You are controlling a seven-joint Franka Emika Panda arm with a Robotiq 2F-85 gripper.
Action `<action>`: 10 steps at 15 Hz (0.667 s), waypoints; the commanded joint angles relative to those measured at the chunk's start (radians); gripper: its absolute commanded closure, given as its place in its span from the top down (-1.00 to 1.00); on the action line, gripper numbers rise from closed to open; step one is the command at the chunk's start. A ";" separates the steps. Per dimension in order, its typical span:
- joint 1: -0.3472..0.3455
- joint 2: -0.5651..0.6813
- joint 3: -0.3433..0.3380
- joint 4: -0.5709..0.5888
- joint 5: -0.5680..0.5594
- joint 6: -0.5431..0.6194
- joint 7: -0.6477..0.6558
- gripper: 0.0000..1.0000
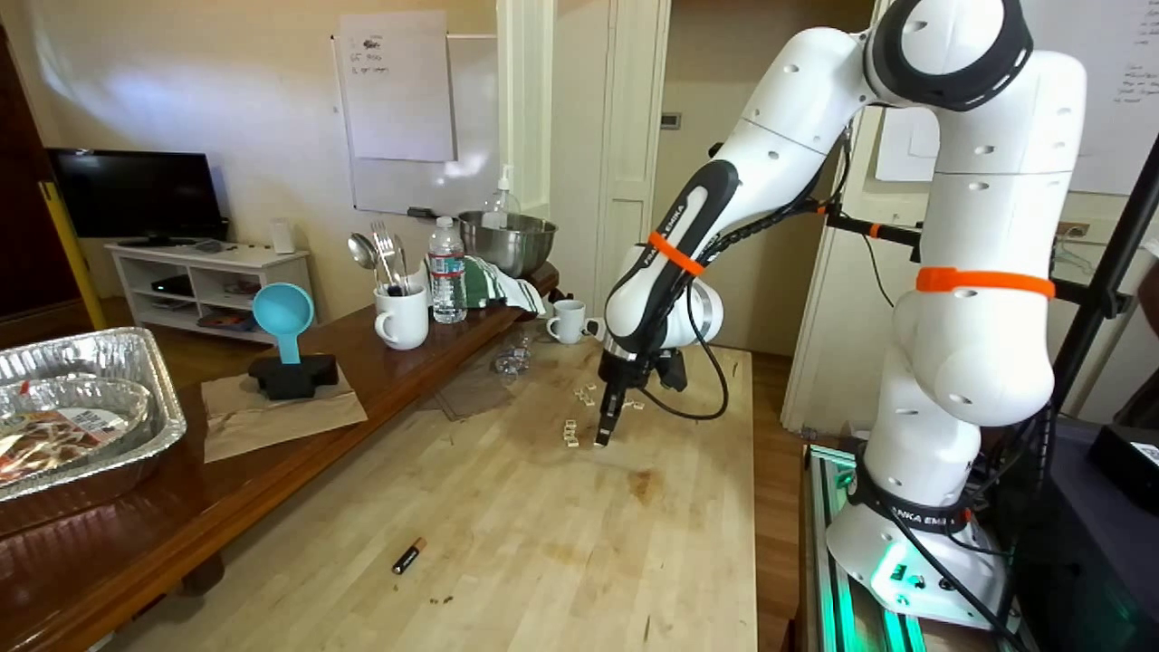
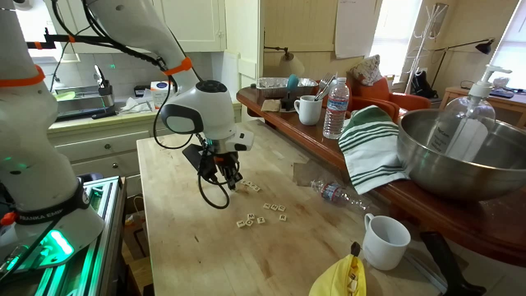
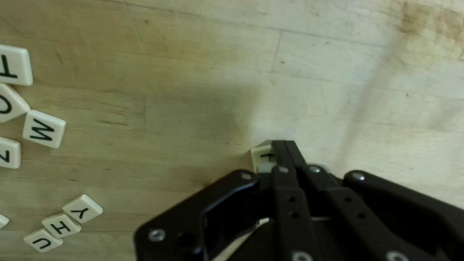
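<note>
Hand position: the hand [image 3: 285, 143] is directed downward, close to the counter [image 1: 543, 543]. Its two fingers [image 3: 280, 154] are pressed together, with nothing visible between them. A partly covered tile [image 3: 260, 156] lies on the counter at the fingertips, toward the left in the wrist view. The nearer finger hides part of its face and of its dark letter. Contact between finger and tile cannot be confirmed from these angles.

Adjacent tiles: at the left of the wrist view, a T tile [image 3: 15, 66] lies above an O tile [image 3: 9, 103], with a Z tile [image 3: 9, 154] below. Lower down, a Y tile [image 3: 82, 209], an H tile [image 3: 61, 225] and a U tile [image 3: 42, 240] form a close diagonal row. In an exterior view, an R tile [image 2: 282, 218] sits apart from its neighbors, and a further row of tiles [image 2: 251, 186] lies just beside the hand.

Other items: a white mug [image 2: 386, 242] stands on the counter beside a yellow pouch [image 2: 335, 279]. A clear bottle [image 2: 341, 195] lies on its side. A battery [image 1: 408, 555] lies well apart from the tiles. The raised ledge [image 1: 208, 507] carries a steel bowl [image 2: 452, 176], a striped towel [image 2: 367, 144] and an upright water bottle [image 2: 336, 109].
</note>
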 commanded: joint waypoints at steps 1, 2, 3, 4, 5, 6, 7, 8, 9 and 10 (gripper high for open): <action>-0.004 0.038 0.011 0.005 0.031 0.044 -0.037 -1.00; -0.005 0.039 0.010 0.006 0.029 0.049 -0.037 -1.00; -0.007 0.041 0.007 0.007 0.026 0.053 -0.036 -1.00; -0.009 0.042 0.005 0.009 0.025 0.055 -0.035 -1.00; -0.010 0.044 0.004 0.009 0.022 0.062 -0.034 -1.00; -0.013 0.046 0.002 0.010 0.017 0.067 -0.031 -1.00; -0.016 0.050 0.000 0.012 0.015 0.070 -0.030 -1.00; -0.024 0.054 -0.005 0.021 0.018 0.065 -0.030 -1.00; -0.031 0.060 -0.014 0.028 0.011 0.071 -0.028 -1.00; -0.039 0.063 -0.020 0.036 0.012 0.067 -0.028 -1.00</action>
